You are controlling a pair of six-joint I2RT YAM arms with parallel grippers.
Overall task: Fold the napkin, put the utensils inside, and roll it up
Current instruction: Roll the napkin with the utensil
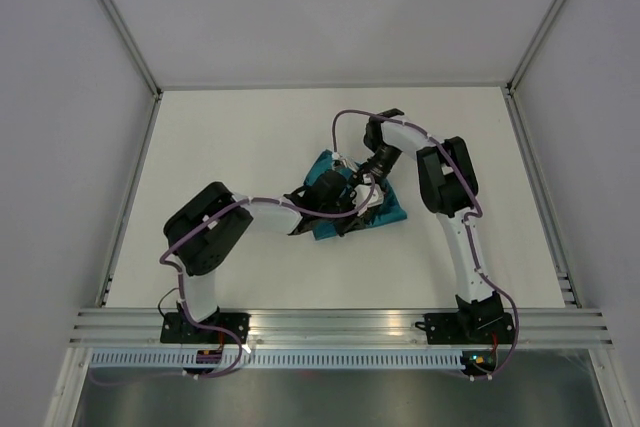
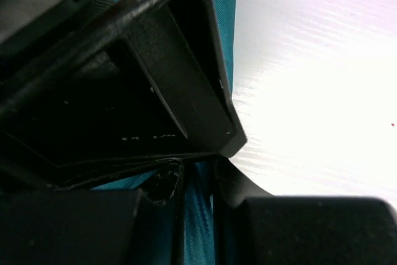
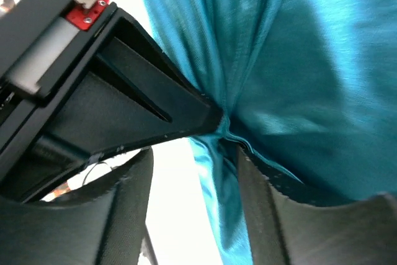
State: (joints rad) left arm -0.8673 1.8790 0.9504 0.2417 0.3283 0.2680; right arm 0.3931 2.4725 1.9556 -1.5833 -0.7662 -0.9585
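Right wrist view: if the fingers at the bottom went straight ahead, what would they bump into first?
The teal napkin: a gathered fold lies between the fingers of the right gripper. Just beyond, the left gripper pinches that cloth, though depth is unclear.

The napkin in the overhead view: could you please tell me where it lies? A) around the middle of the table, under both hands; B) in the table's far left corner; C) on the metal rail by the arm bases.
A: the top view shows the napkin at the middle of the table, the left hand and right hand meeting over it.
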